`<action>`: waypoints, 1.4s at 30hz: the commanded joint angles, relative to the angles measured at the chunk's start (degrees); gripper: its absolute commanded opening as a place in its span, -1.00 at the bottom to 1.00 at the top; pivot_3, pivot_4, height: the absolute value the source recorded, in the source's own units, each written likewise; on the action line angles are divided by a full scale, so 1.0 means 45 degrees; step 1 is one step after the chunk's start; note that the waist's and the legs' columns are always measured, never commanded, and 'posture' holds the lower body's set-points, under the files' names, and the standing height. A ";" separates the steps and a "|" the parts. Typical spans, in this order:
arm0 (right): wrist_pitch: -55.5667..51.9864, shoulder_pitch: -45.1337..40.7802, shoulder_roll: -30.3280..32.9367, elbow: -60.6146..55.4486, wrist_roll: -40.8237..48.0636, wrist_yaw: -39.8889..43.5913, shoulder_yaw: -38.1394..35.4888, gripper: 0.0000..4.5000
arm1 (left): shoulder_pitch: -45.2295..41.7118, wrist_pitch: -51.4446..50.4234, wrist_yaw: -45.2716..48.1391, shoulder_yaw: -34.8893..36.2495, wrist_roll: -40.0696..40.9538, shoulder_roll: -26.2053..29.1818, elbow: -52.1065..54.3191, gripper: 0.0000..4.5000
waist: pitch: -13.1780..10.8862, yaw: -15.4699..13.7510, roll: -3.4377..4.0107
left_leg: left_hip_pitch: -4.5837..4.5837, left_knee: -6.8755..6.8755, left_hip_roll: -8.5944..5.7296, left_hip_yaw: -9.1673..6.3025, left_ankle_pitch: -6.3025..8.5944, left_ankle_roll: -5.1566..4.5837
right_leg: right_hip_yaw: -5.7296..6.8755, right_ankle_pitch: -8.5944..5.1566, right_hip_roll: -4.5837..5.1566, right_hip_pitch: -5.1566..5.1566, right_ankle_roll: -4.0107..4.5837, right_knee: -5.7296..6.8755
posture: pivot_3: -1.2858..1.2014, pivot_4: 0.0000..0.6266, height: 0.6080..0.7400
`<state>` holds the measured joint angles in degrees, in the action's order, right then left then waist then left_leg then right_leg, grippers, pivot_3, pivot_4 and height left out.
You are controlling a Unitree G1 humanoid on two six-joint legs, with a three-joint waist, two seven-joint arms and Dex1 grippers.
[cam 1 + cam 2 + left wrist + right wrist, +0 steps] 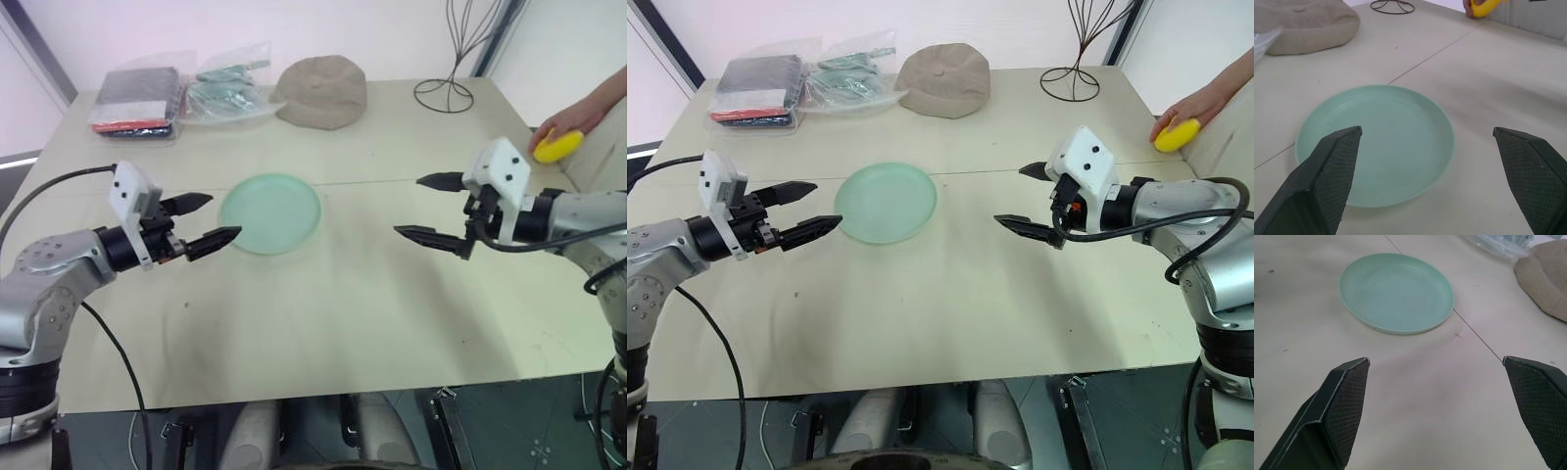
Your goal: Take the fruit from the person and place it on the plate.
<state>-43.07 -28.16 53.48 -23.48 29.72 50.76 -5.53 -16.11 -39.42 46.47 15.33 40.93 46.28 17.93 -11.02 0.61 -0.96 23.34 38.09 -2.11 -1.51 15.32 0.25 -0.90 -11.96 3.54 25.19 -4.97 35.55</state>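
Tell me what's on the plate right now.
Nothing: the plate is bare. The banana is at the table's far right edge under the person's hand, which covers part of it.

1. You see a pale beige table (323, 323) filling the frame's middle, a thin seam crossing it
2. Upper frame: white wall (921, 24) with dark frame strips
3. Bottom edge: dark teal floor (509, 431)
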 commanded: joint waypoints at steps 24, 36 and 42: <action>0.0149 0.0022 0.0229 -0.0330 0.0081 0.0180 -0.0444 0.98 | -0.0228 0.0171 0.0001 0.0306 0.0207 0.0055 0.0325 1.00 | 0.0000 0.0000 0.0000 | 0.0000 0.0003 -0.0001 0.0000 0.0000 0.0000 | 0.0000 0.0001 -0.0001 0.0000 -0.0001 0.0003 | 0.03 -0.52 1.00; 0.0125 -0.0008 0.0155 -0.0285 0.0113 0.0017 -0.0544 0.98 | -0.0356 0.0207 0.0015 0.0245 0.0168 -0.0016 0.0207 1.00 | 0.0000 -0.0001 0.0000 | -0.0001 0.0006 -0.0001 0.0000 0.0000 0.0000 | 0.0000 0.0001 -0.0001 0.0000 -0.0001 0.0010 | 0.03 -0.52 1.00; 0.0103 -0.0062 0.0041 -0.0305 0.0126 -0.0266 -0.0518 0.98 | -0.0521 0.0245 -0.0172 0.0328 0.0204 -0.0192 0.0074 1.00 | 0.0000 -0.0001 0.0000 | -0.0002 0.0008 -0.0001 0.0001 0.0000 0.0000 | 0.0000 0.0001 -0.0001 0.0000 -0.0001 0.0012 | 0.03 -0.52 1.00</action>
<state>-43.09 -27.57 53.55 -23.48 29.82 49.98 -5.55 -16.80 -39.40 46.03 15.36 41.30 45.77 17.99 -11.02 0.60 -0.96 23.33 38.13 -2.11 -1.50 15.32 0.25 -0.90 -11.95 3.54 25.19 -4.97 35.61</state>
